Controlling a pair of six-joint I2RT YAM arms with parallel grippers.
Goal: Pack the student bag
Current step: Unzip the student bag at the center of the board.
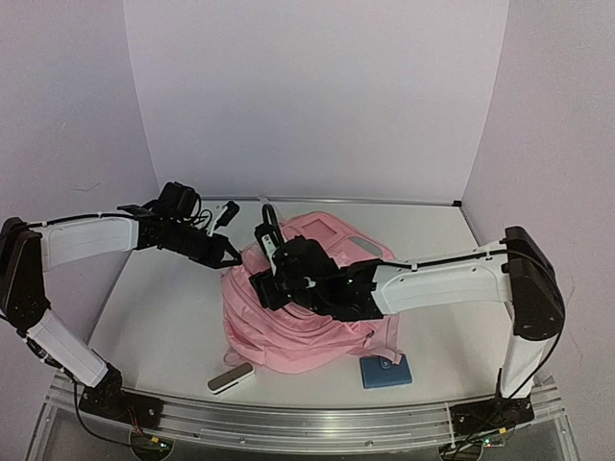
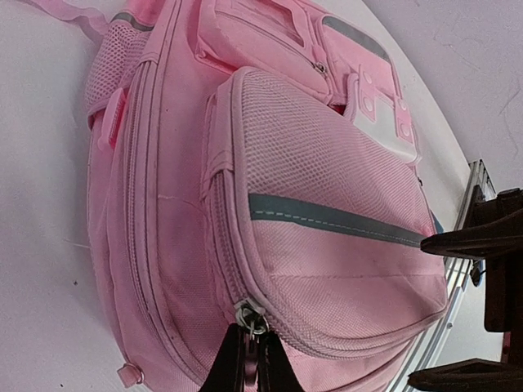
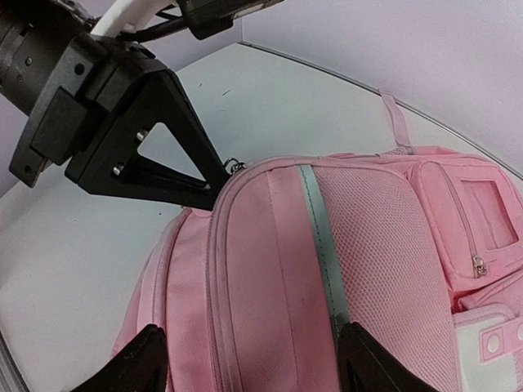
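Note:
The pink student bag lies flat in the middle of the table, front pockets up, also seen in the left wrist view and the right wrist view. My left gripper is shut on the pull tab of the front pocket's metal zip slider at the bag's left edge; it shows too in the overhead view and the right wrist view. My right gripper is open, its fingers spread wide just over the front pocket, one finger at each side.
A white oblong case lies at the front edge left of the bag. A blue flat box lies at the bag's front right. The metal rail borders the front.

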